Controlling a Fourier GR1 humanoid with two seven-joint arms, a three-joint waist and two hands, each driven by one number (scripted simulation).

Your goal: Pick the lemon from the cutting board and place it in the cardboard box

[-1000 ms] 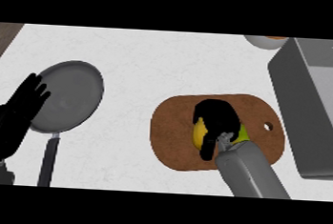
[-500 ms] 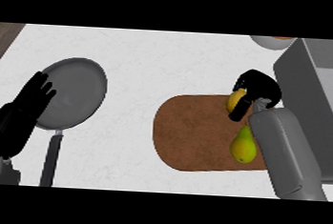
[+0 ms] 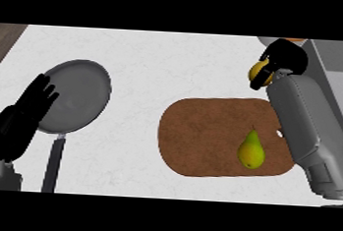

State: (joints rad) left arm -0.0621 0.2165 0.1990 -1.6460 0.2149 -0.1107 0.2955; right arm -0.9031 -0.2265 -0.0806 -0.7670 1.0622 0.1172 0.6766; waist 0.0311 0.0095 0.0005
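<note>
Nearest, a pear (image 3: 251, 150) is seen lying on the cutting board (image 3: 202, 139), its long axis running toward the far edge. Left of the board, beside a frying pan (image 3: 77, 102), the left hand (image 3: 21, 119) is held open, fingers straight, resting. Beyond the board's far right corner, the lemon (image 3: 259, 73) is gripped in the curled fingers of the right hand (image 3: 282, 59), lifted off the bench (image 3: 170, 63). The cardboard box (image 3: 337, 62) lies just right of that hand, cut off by the frame; its opening probably cannot be judged.
</note>
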